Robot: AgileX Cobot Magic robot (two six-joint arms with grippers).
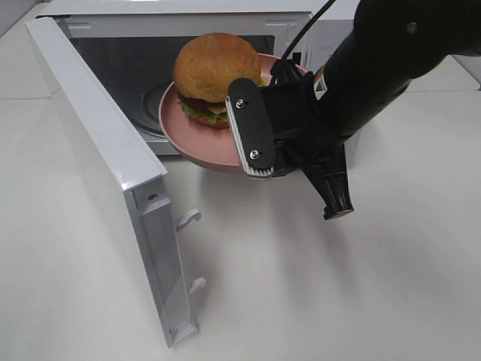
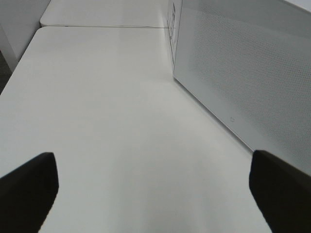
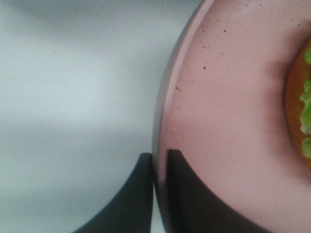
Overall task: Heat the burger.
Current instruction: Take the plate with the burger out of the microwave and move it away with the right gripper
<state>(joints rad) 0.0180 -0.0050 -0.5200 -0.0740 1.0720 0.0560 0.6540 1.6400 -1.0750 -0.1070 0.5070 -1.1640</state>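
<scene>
**Plate at the oven mouth, cavity straight ahead**

High view: right gripper clamped on the rim of the plate, burger on top, held aloft just in front of the open microwave. Cavity beyond the plate, away from the arm; door swung wide.

Left wrist: left gripper spread wide, empty, beside the microwave wall.

Right wrist: 2 fingers pinching the rim.

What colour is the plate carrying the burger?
Pink: the plate shows best in the right wrist view, with faint dark specks, under the burger.
</scene>
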